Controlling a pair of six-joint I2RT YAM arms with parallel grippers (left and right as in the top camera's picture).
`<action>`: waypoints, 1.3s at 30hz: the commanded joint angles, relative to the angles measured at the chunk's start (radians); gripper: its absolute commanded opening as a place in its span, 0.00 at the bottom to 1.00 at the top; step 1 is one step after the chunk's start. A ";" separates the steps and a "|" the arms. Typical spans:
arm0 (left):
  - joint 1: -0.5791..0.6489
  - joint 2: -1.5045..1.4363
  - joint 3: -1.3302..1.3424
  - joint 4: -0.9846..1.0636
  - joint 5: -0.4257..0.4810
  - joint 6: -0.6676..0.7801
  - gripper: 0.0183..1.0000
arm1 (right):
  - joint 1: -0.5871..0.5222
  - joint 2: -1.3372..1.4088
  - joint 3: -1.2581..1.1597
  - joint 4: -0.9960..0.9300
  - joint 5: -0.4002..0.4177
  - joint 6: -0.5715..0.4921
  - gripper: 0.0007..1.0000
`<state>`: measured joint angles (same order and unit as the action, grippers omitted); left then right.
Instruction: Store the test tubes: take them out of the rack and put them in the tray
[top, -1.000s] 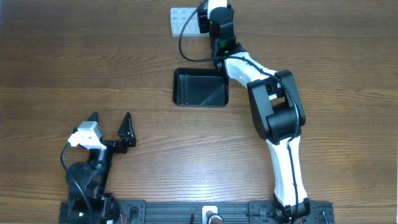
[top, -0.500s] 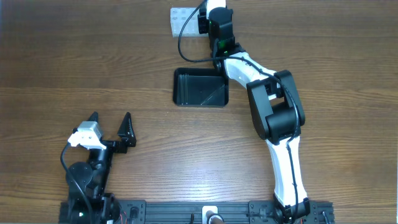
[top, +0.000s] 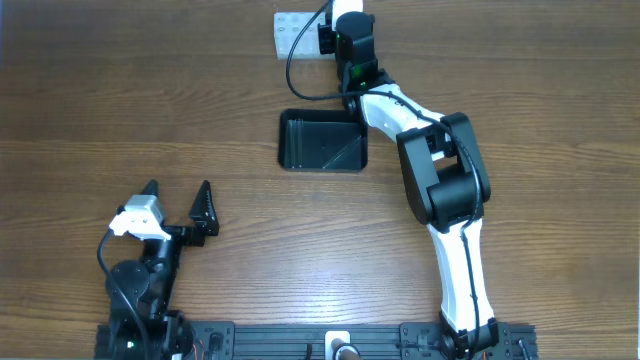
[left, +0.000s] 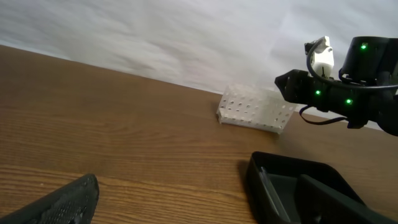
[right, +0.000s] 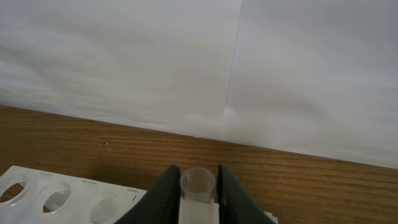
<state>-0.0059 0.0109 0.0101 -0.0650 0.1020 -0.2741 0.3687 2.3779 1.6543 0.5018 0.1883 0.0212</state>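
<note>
A white test tube rack stands at the table's far edge, its empty holes near me in the right wrist view. My right gripper is at the rack's right end, shut on a clear test tube held upright between its fingers. The black tray lies just nearer than the rack, and faint clear shapes rest on its floor. My left gripper stands open near the front left, holding nothing. From the left wrist I see the rack, the tray and the right gripper.
A white wall runs behind the table's far edge, close to the rack. Bare wood lies between the left gripper and the tray. The right arm's links stretch across the table's right-centre.
My right gripper with the tube has not moved in the top view. The left arm has not moved.
</note>
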 joint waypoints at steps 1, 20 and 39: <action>0.004 -0.005 -0.004 -0.003 0.013 -0.007 1.00 | 0.008 0.013 0.023 0.008 -0.012 0.000 0.15; 0.004 -0.005 -0.004 -0.003 0.013 -0.007 1.00 | 0.026 -0.003 0.029 0.087 -0.015 0.000 0.01; 0.004 -0.005 -0.004 -0.003 0.013 -0.007 1.00 | 0.026 -0.201 0.034 0.090 -0.015 0.000 0.01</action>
<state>-0.0059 0.0109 0.0101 -0.0650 0.1020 -0.2741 0.3851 2.2597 1.6588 0.5846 0.1841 0.0216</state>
